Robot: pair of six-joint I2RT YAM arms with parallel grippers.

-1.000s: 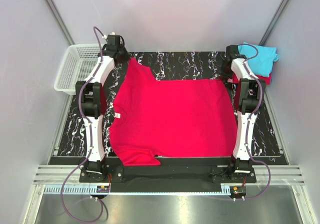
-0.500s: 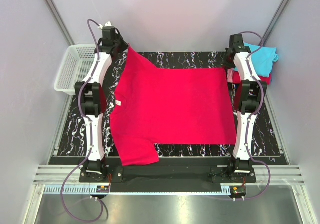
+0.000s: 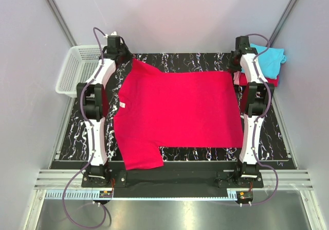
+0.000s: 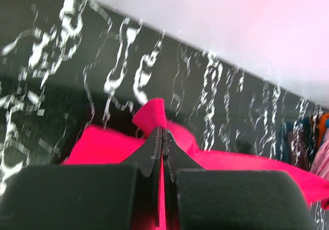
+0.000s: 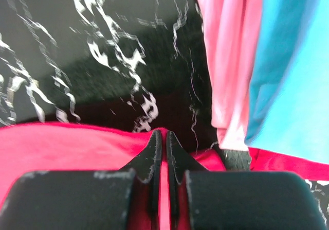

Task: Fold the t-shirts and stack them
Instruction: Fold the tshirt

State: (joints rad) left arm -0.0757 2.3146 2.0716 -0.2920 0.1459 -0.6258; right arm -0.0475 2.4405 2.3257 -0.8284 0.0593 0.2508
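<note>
The crimson-red t-shirt [image 3: 177, 114] lies spread over the black marbled mat. My left gripper [image 3: 129, 60] is shut on its far left sleeve, whose tip [image 4: 150, 115] pokes out past the closed jaws [image 4: 161, 132]. My right gripper [image 3: 232, 68] is shut on the shirt's far right corner [image 5: 77, 147], the cloth pinched between the jaws [image 5: 163, 135]. The folded stack sits at the far right: turquoise tee [image 3: 270, 57] on top, a red one [image 3: 271, 81] under it. In the right wrist view the pink tee [image 5: 226, 50] and turquoise tee [image 5: 288, 60] hang close by.
A white plastic mesh basket [image 3: 76, 70] stands on the mat at the far left. The mat [image 3: 200, 61] shows bare along the far edge and in front of the shirt's hem. Grey walls and metal rails close in the sides.
Both grippers pulled the shirt's far edge away from the arm bases, flattening it and drawing the hem off the mat's near edge. In the last half second the left sleeve was lowered.
</note>
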